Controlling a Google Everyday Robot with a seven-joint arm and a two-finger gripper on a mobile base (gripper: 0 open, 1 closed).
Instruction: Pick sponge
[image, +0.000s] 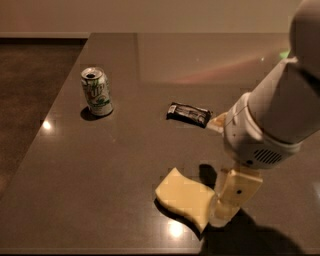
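one can (96, 92), wrapper (188, 113), sponge (182, 196), hand (223, 211) alongside

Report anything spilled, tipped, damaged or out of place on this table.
Nothing stands out. The soda can stands upright with no spill, the snack-bar wrapper lies flat, and the sponge lies flat and whole near the front edge of the table. The gripper sits low at one end of the sponge.

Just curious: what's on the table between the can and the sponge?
Nothing; the camera view shows bare table between can and sponge. The tool is at the sponge's right edge.
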